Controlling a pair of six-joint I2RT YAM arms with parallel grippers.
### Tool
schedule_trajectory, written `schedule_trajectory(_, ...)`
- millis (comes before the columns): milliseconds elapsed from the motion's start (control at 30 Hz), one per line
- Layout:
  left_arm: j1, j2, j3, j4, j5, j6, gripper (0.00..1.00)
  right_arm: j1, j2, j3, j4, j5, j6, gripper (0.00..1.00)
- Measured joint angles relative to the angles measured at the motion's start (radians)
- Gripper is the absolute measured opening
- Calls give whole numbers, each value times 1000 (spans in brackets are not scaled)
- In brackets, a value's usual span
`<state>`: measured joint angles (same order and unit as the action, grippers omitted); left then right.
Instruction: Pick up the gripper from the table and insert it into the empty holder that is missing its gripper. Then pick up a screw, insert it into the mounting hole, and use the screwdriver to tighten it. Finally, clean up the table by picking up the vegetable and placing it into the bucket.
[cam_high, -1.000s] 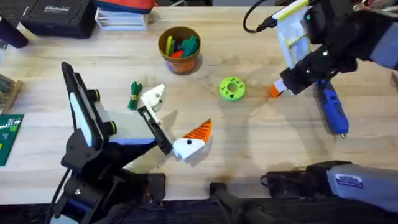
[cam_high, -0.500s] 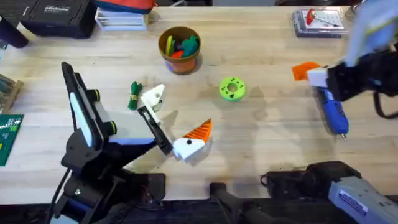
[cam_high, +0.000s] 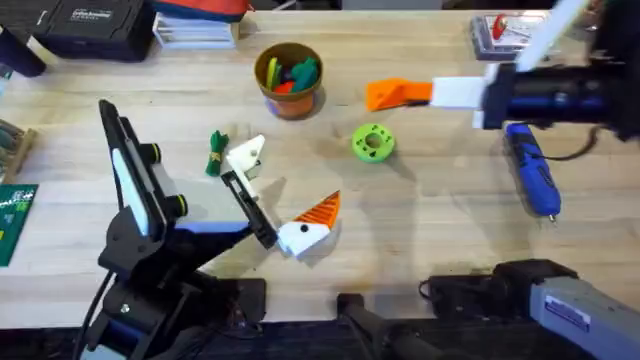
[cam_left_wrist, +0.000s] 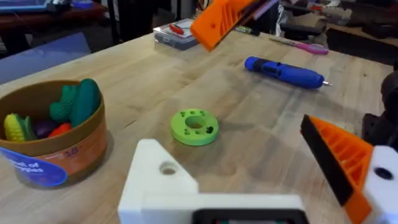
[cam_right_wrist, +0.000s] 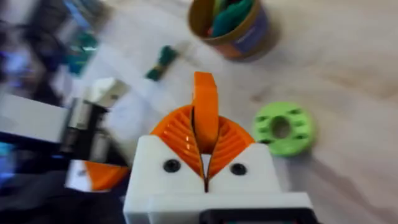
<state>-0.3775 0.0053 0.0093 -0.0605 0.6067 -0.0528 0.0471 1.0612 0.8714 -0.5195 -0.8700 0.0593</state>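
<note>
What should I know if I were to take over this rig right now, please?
Right gripper: shut on the gripper, held over the table between the bucket and the screwdriver.
Left gripper: open, low over the table; its holder has an orange finger on one side alone.
The vegetable lies on the table beside the holder.
Done: gripper picked up.
Left: insert it, fit and tighten the screw, put the vegetable in the bucket.

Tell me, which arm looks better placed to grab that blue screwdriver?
Probably the right: the right gripper hovers on the same side as the screwdriver, while the left gripper sits far across.
</note>
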Motion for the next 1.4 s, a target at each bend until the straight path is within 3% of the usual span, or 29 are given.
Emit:
schedule_trajectory(200,0,0,0,0,0,0,985,114,178,0,77,-211,166,7)
schedule_trajectory(500,0,0,0,0,0,0,985,259,413,0,265,-405,356,7)
schedule_trajectory(833,0,0,0,0,0,0,985,350,505,-1,518,-456,534,7)
schedule_trajectory(1167,0,0,0,0,-5,0,985,375,580,-1,565,-463,605,7)
schedule_trajectory(1400,0,0,0,0,-26,0,985,399,583,-3,705,-469,682,7)
